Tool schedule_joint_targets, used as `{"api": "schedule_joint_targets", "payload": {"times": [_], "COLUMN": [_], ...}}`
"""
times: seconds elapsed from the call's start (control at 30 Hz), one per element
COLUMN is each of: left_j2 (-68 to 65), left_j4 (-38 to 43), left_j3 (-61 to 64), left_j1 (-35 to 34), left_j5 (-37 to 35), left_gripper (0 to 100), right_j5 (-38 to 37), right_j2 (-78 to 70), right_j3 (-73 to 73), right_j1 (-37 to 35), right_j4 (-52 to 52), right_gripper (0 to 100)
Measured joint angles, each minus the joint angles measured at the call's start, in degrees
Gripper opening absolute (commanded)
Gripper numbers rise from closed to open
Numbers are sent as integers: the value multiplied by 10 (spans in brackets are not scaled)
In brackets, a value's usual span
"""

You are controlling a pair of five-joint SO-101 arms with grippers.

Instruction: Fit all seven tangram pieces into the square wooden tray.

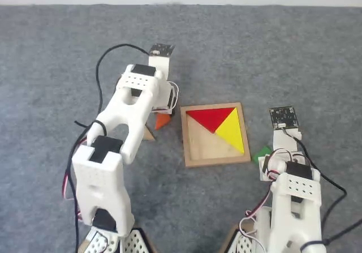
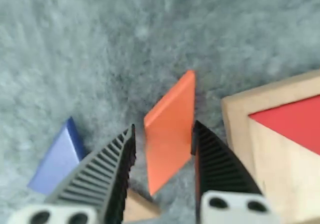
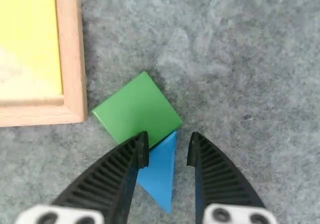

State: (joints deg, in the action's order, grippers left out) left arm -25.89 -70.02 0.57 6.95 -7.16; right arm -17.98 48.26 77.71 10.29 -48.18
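- Now, at the left gripper (image 2: pixel 164 129): found the jaws apart, straddling an orange parallelogram (image 2: pixel 172 103) without clamping it.
- Noted the tray-side finger (image 2: pixel 220 169) against that piece's edge, and a thin gap at the other finger.
- Close under the jaws, toward the wrist: logged a corner of a pale wood-coloured piece (image 2: pixel 137 206) just beside the orange tip. Cannot tell whether touching.
- Outward from the far-side finger, away from the tray: recorded a violet-blue piece (image 2: pixel 57 159) flat on the grey carpet (image 2: pixel 150 28), apart from the orange one.
- Outward from the tray-side finger, just beside it: saw a corner of the square wooden tray (image 2: pixel 235 108) with a red triangle (image 2: pixel 290 121) inside.
- At the right gripper (image 3: pixel 167 136): found the jaws apart, holding nothing, with a sky-blue triangle (image 3: pixel 160 176) on the carpet between the fingers.
- Just past those fingertips: noted a green square (image 3: pixel 136 108), touched on one edge by the sky-blue triangle's corner.
- Beyond the green square: recorded the tray's corner just beside it, with a yellow triangle (image 3: pixel 27 28) inside. Cannot tell whether square and rim touch.
- From the high view: confirmed the tray between the two grippers, with red and yellow lying edge to edge in it.
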Motion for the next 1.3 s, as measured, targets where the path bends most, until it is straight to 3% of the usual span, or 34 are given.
{"api": "schedule_joint_targets", "payload": {"times": [0.57,1.3], "left_j2": [52,78], "left_j4": [81,86], "left_j3": [111,139], "left_j1": [47,-6], "left_j5": [61,82], "left_gripper": [174,152], "right_j5": [-1,0], "right_j2": [0,1], "right_j3": [0,8], "right_j1": [-11,-12], "right_j4": [0,4], "right_gripper": [143,144]}}
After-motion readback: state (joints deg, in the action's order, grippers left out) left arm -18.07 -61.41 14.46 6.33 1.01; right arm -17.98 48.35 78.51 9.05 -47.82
